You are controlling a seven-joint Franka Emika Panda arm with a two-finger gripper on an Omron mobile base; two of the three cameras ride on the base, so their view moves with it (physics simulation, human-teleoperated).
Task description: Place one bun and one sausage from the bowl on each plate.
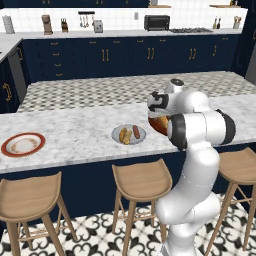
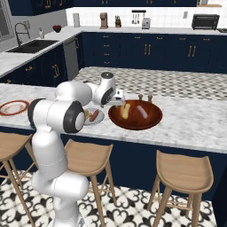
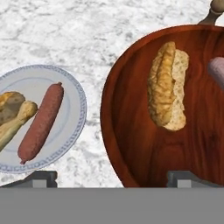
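Observation:
The dark orange-red bowl (image 3: 135, 140) (image 2: 133, 123) (image 1: 159, 124) holds a split bun (image 3: 168, 92) (image 2: 126, 110) and a pinkish sausage (image 3: 217, 70) (image 2: 142, 111). Left of it the grey plate (image 3: 74, 131) (image 1: 142, 134) (image 2: 98, 116) carries a bun (image 3: 11, 116) (image 1: 125, 135) and a reddish sausage (image 3: 41, 122) (image 1: 136, 132). The red-rimmed plate (image 1: 7, 147) (image 2: 4, 108) lies far to the left with nothing on it. My gripper (image 3: 113, 179) (image 2: 119, 98) hovers over the bowl's left rim, between bowl and grey plate, open with nothing between its fingers.
Two small wooden shakers (image 2: 140, 97) stand just behind the bowl. Wooden stools (image 1: 142, 180) line the front of the marble island counter (image 1: 75, 135). A second counter run lies behind the island.

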